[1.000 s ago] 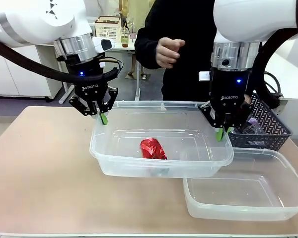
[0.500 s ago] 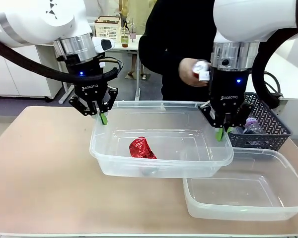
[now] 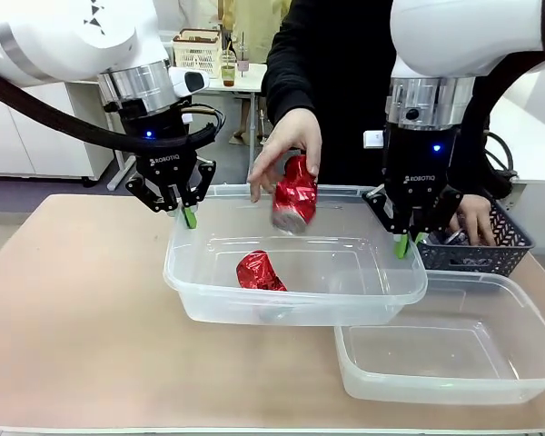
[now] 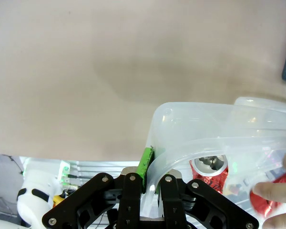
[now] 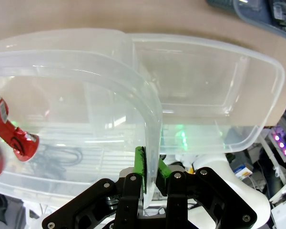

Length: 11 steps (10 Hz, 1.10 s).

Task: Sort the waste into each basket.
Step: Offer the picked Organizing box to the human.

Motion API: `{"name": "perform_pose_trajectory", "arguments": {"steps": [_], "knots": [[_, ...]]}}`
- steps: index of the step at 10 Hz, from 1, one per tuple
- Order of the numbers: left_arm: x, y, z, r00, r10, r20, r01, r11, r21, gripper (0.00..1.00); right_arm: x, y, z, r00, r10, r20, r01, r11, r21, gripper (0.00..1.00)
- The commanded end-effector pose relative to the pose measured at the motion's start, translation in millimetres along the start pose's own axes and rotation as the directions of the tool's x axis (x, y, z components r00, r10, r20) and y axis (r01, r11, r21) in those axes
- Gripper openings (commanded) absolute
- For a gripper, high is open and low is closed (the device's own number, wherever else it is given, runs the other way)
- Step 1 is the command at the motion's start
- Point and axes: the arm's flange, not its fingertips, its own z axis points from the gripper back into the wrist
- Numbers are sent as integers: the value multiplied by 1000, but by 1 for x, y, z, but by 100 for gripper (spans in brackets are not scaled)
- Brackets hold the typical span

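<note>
My left gripper (image 3: 189, 216) is shut on the left rim of a clear tub (image 3: 291, 313), and my right gripper (image 3: 407, 243) is shut on its right rim. Together they hold the tub well above the table. One crushed red can (image 3: 257, 272) lies on the tub's floor. A person's hand (image 3: 286, 145) holds a second red can (image 3: 295, 195) over the tub's far side. In the left wrist view the green pads of my left gripper (image 4: 151, 164) pinch the tub's rim (image 4: 195, 114). In the right wrist view my right gripper (image 5: 150, 167) pinches the rim (image 5: 86, 64), with the held can (image 5: 9, 129) at the left.
A second clear tub (image 3: 454, 381) with nothing in it rests on the table at the front right, partly under the held one. A dark lattice basket (image 3: 500, 236) stands at the right edge, and the person's other hand (image 3: 477, 218) reaches into it. Bare tabletop lies to the left.
The person's hand has come down over the tub holding a red can. Their other hand now reaches into the dark basket. The can inside the tub slid slightly left. Both grippers stayed put.
</note>
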Motion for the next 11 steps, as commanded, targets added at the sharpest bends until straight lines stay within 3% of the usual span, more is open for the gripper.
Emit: {"name": "perform_pose_trajectory", "arguments": {"steps": [1, 11], "knots": [[2, -3, 9, 1000, 15, 13, -15, 1000, -17, 7, -3, 2, 1, 1000, 2, -9, -2, 1000, -14, 6], [2, -3, 9, 1000, 15, 13, -15, 1000, -17, 7, -3, 2, 1, 1000, 2, -9, -2, 1000, -14, 6]]}}
